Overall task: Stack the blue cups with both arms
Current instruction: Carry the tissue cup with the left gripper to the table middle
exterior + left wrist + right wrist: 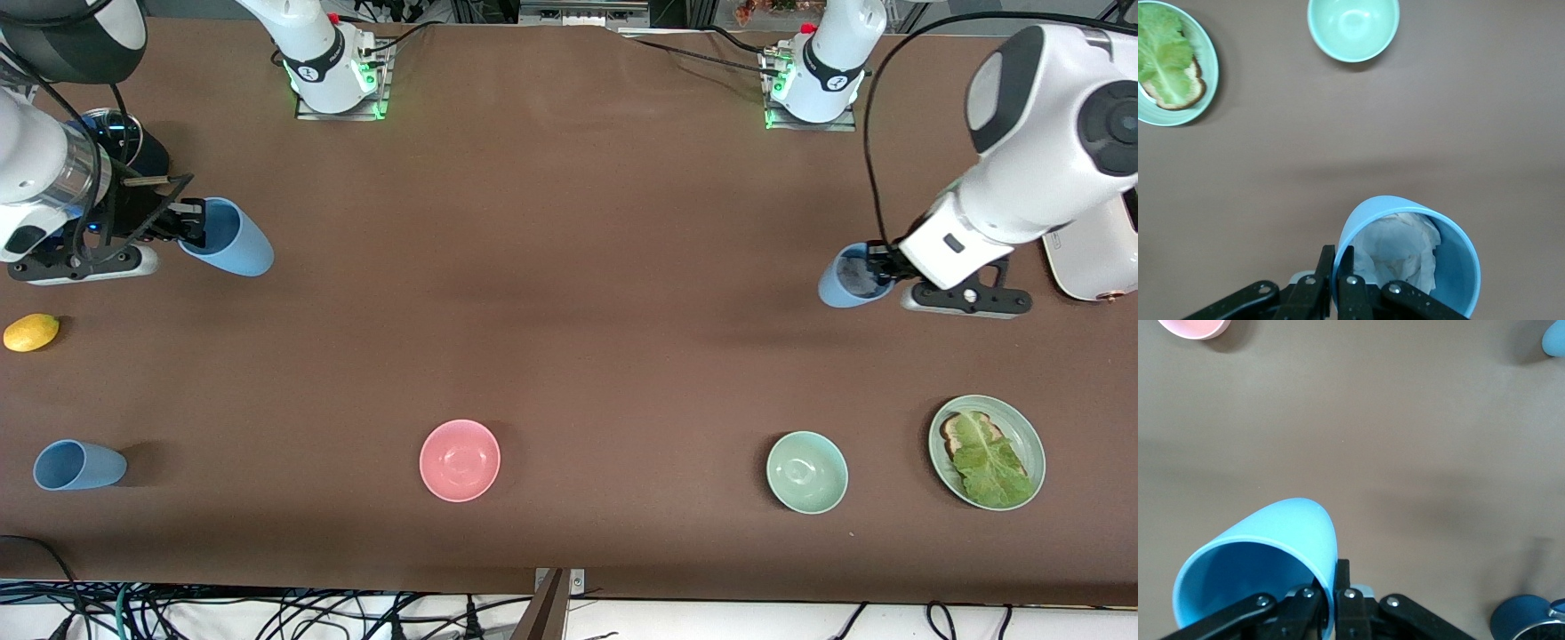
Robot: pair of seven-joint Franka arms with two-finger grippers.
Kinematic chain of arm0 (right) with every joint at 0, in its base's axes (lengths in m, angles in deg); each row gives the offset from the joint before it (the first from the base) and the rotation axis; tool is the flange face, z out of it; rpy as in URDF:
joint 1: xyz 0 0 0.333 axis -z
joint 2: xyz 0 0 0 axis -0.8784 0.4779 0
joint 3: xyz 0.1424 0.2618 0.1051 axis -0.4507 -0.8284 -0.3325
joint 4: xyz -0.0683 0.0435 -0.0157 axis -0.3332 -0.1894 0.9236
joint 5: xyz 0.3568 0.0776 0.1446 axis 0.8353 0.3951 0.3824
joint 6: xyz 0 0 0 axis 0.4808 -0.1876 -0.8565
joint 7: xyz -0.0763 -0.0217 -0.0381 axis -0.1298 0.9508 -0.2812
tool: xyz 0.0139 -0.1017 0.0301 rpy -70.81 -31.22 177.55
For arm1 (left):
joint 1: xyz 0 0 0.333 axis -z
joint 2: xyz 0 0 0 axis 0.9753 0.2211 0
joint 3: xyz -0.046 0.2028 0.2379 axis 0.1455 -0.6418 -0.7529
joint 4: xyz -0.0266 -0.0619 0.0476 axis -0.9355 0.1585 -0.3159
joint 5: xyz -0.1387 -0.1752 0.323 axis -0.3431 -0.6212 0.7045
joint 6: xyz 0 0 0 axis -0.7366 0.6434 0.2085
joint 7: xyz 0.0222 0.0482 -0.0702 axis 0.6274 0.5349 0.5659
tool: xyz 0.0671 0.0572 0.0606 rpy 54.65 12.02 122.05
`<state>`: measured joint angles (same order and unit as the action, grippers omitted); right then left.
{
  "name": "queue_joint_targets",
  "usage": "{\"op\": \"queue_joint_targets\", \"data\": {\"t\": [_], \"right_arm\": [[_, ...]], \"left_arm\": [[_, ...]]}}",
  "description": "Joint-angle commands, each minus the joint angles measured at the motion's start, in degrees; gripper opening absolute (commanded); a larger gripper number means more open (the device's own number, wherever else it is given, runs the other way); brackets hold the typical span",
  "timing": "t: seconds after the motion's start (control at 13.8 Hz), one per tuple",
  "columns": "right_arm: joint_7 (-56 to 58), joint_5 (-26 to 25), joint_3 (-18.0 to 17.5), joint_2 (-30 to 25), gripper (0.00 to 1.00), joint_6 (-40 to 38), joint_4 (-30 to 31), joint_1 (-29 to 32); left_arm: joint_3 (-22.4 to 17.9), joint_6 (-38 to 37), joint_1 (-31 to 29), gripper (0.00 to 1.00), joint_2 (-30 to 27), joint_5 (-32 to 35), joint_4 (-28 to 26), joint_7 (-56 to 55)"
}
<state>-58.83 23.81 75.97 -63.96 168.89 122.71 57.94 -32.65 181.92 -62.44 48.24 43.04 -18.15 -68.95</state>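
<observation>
**Both hands gripping blue cups over a brown tabletop**

You are looking at a wide brown tabletop (569,267) with a matte, cloth-like surface; the two arm bases are bolted along its edge away from the front camera, each with green lights at its foot. Dark cables run across that edge, and more cables hang in a tangle below the edge nearest the front camera.

Your right hand (182,227) is pinched shut on the rim of a tilted blue cup (229,237), one finger inside and one outside, held over the right arm's end of the tabletop. Its wrist view shows that cup's inside empty.

Your left hand (880,264) is clamped the same way on the rim of a second blue cup (845,283) over the left arm's end. The left wrist view shows crumpled white paper (1398,250) inside it.

A third blue cup (78,465) stands upright near the front camera at the right arm's end, well apart from both hands. A yellow lemon (31,332) sits farther from the camera than that cup.

Along the near strip you also have a pink bowl (460,460), a pale green bowl (806,472), and a green plate (1024,427) carrying toast and a lettuce leaf (989,462). A white appliance (1089,258) sits at the left arm's end.
</observation>
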Motion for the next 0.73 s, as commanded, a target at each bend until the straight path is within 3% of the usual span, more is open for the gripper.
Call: {"op": "queue_joint_targets", "data": {"t": [0.0,0.15,0.65], "right_arm": [[0.30,-0.56,-0.18,1.47,0.00,-2.64,-3.47,-0.10],[0.30,-0.39,-0.27,1.47,0.00,-3.96,-4.09,-0.18],[0.21,-0.39,-0.27,2.26,0.00,-3.70,-5.23,-1.77]], "left_arm": [[3.86,-2.91,1.37,0.00,3.19,-0.49,5.91,-10.97],[5.63,-2.74,3.83,0.00,4.16,-0.49,6.71,-19.59],[5.64,-0.73,15.60,0.00,9.26,-3.92,10.49,-41.56]]}}
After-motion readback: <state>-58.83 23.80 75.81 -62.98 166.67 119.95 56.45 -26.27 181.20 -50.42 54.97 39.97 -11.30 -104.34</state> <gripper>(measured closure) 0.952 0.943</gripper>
